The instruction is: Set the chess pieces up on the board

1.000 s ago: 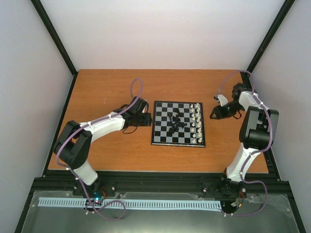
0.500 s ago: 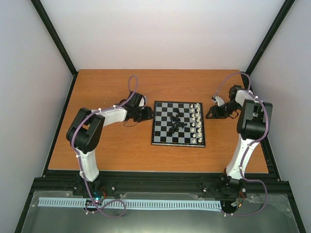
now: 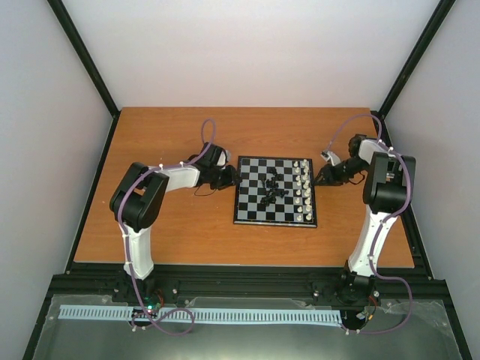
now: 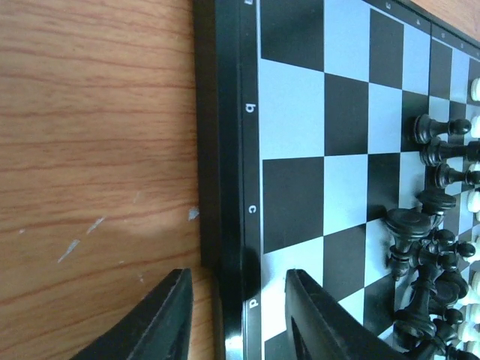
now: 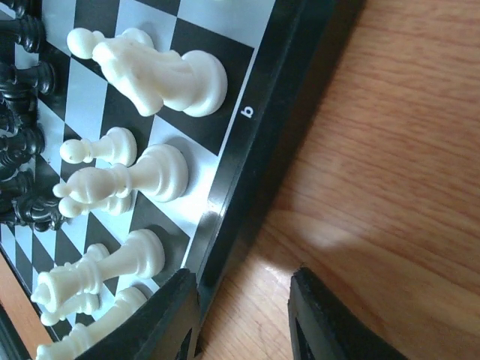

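Board (image 3: 274, 190) lies in the middle of the bench (image 3: 172, 232), black pieces (image 3: 270, 187) heaped near its centre and white pieces (image 3: 303, 187) lined along its right side. Your left tool (image 4: 236, 304) is low, jaws parted, straddling the board's left rim. Your right tool (image 5: 244, 300) is parted as well, straddling the right rim just beside the white pieces.

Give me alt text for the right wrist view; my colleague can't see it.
White chess pieces stand in rows along the edge of the board, seen close up. The open, empty right claw sits at the bottom, one finger by its black border, the other over the wooden table.
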Action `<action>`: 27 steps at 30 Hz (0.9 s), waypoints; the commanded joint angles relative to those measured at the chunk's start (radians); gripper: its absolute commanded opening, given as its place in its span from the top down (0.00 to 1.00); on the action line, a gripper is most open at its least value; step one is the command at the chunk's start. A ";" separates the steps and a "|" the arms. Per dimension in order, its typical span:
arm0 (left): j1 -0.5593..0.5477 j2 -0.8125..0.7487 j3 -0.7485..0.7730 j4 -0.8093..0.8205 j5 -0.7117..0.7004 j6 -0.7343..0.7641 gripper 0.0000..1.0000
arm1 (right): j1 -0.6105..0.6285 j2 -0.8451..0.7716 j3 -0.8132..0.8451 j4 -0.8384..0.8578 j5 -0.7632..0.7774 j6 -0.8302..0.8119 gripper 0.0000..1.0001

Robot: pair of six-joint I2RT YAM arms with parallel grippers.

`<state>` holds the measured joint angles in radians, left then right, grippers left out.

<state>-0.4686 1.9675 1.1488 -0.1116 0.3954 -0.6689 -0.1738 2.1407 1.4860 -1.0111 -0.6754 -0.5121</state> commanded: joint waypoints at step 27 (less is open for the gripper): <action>-0.125 -0.192 -0.205 0.010 -0.059 -0.030 0.88 | 0.113 -0.096 -0.217 -0.037 0.011 -0.121 0.85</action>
<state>-0.5289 1.8320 0.9779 -0.0902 0.3370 -0.6930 -0.1207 2.0521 1.3254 -1.0054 -0.6769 -0.5827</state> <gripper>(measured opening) 0.125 0.151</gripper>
